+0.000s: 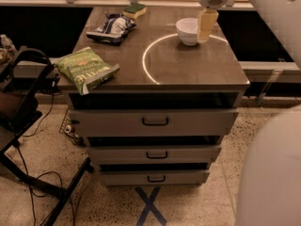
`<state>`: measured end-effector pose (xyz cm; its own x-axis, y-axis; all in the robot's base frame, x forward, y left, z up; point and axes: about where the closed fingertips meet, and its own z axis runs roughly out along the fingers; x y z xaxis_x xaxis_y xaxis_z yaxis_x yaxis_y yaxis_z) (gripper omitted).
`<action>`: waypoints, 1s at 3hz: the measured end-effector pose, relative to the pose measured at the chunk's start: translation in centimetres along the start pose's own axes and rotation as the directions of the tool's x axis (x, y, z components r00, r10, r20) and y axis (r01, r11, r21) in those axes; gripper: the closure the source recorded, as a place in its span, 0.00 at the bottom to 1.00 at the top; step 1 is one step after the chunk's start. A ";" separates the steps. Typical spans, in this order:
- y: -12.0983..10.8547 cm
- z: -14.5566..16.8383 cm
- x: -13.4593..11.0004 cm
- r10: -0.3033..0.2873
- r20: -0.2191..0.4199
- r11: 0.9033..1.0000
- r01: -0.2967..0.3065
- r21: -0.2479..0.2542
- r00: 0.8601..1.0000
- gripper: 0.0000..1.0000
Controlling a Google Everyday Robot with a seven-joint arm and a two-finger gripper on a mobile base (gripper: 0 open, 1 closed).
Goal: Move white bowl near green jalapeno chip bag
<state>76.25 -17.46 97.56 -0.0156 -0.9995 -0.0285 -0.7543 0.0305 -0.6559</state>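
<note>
Three drawers (155,121) with dark handles sit under a brown cabinet top (188,69) marked with a pale ring (146,72), on a speckled floor (113,192). The white bowl (187,29) stands upright at the far right of the top, round, plain and glossy. The green chip bag (87,69) lies flat at the near left corner, well apart from it, its long axis slanting from far left to near right. The gripper (206,32) hangs at the bowl's right rim; I cannot tell whether it is open or closed.

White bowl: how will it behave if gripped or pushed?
The white bowl looks glossy, so it is probably rigid and slippery. It narrows toward its base, so a high push may tip it. The gripper hangs beside its rim.
</note>
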 end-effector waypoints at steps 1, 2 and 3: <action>-1.4 2.7 0.8 0.001 -0.007 1.000 -0.001 -0.021 1.000 0.00; -1.2 5.1 1.9 -0.004 -0.034 0.998 0.001 -0.065 0.999 0.00; 0.8 7.3 3.0 0.008 -0.040 0.990 -0.013 -0.139 0.999 0.00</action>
<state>80.43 -20.31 91.44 -0.0480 -0.9988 -0.0032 -0.8379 0.0421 -0.5442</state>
